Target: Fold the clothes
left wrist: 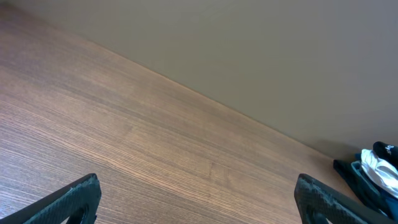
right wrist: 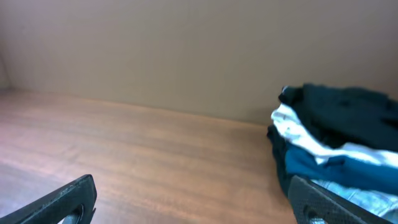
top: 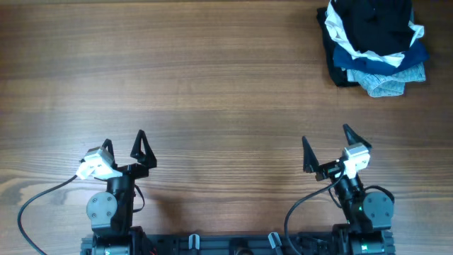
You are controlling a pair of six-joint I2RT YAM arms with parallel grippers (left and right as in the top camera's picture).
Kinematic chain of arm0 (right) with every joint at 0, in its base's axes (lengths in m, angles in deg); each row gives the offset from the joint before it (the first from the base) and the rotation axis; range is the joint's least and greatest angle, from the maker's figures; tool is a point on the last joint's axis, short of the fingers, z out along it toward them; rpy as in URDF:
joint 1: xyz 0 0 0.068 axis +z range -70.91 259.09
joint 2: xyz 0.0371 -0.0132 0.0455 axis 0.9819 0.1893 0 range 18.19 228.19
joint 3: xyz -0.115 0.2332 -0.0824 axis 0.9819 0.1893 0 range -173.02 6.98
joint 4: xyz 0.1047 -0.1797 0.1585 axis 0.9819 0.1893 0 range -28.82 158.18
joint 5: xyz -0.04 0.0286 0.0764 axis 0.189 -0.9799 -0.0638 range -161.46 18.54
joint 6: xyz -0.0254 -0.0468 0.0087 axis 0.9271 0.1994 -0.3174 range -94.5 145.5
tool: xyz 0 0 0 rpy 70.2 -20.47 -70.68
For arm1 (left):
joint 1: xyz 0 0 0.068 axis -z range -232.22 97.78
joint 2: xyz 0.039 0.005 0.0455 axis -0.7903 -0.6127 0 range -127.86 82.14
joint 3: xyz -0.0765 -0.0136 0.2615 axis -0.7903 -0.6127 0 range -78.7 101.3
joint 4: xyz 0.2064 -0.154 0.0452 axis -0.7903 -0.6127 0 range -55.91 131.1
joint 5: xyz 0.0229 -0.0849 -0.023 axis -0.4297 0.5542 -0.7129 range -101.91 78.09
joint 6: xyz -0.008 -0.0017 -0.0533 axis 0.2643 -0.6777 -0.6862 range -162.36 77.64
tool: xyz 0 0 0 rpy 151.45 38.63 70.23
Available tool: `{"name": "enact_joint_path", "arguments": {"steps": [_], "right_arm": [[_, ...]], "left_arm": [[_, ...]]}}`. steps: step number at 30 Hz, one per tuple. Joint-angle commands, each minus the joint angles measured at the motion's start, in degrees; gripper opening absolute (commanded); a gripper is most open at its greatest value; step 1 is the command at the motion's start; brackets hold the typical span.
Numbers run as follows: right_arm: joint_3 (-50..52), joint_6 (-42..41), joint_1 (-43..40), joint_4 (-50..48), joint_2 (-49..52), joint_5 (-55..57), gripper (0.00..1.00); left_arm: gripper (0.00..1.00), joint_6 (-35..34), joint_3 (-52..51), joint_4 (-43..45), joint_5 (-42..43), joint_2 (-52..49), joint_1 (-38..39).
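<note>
Holding left fingers [top: 144,152] and right fingers [top: 308,156] spread wide at the near edge of the worktop [top: 212,85], gripping nothing. Leaving the black T-shirt [top: 371,25] lying crumpled atop a pile [top: 382,79] of white, blue and grey garments at the far right corner, well apart.

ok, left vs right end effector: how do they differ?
Left black two-finger end effector sits far from the crumpled black fabric T-shirt; right black two-finger end effector is nearer. Left's white camera block sits on its left, right's on its right. Both open, empty.
</note>
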Motion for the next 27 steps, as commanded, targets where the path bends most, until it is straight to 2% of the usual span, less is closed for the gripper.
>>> {"name": "enact_joint_path", "arguments": {"steps": [1,27], "right_arm": [[0.24,-3.54,-0.39,1.25,-0.83,-1.38,1.00],[0.20,-3.39,-0.39,1.31,-0.79,-0.50,1.00]], "left_arm": [[1.00,-0.11,-0.33,-0.11,0.90,0.57,0.22],[1.00,-0.11,-0.33,-0.11,0.90,0.57,0.22]]}}
